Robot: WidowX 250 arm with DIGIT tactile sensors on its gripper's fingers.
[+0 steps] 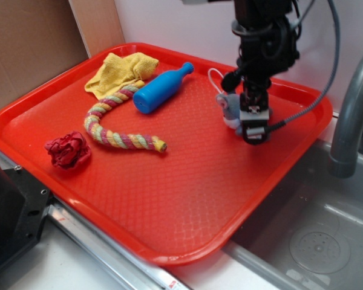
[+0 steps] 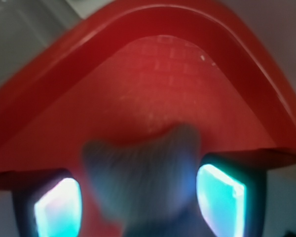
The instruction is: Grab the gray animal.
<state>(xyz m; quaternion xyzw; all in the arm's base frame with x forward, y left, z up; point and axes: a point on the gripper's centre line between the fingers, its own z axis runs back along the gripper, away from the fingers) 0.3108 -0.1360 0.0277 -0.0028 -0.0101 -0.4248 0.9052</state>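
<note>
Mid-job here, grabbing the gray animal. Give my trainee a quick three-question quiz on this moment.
1. True or false: the small gray plush bunny lies on the red plastic tray.
2. What sits between the tool fingers in the wrist view? A) blue toy bottle B) gray plush C) crumpled red cloth
3. Which item touches the yellow cloth: the striped rope toy or the bunny?

Key: 1 true; 2 B; 3 the striped rope toy.

Kitchen: sink basin (image 1: 317, 241), faucet (image 1: 351, 115)
</note>
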